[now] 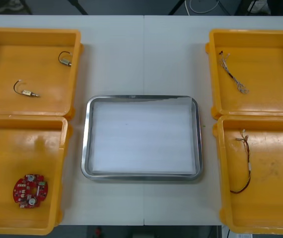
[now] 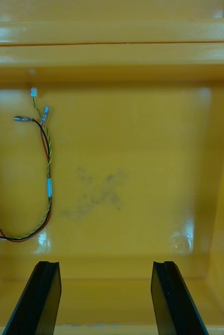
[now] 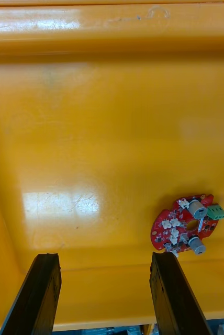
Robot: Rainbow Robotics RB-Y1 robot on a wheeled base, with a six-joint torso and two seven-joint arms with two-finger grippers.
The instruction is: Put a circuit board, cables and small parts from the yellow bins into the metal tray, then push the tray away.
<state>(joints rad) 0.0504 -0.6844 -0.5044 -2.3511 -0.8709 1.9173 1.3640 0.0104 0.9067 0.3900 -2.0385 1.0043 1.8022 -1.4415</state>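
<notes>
Left gripper (image 3: 104,259) spread near circuit board (image 3: 188,224) | right gripper (image 2: 105,264) near cable (image 2: 48,178)

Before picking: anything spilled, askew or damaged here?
Nothing spilled or askew. Only dark smudges in the near right bin, beside the red and yellow cable. Both open: left gripper near the circuit board, right gripper over this bin.

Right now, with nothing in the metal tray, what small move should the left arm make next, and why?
I'd probably shift the open left gripper sideways until the round red circuit board sits between its fingers: it lies beyond one finger, off centre, and the white-lined metal tray holds nothing; right gripper hovers open.
</notes>
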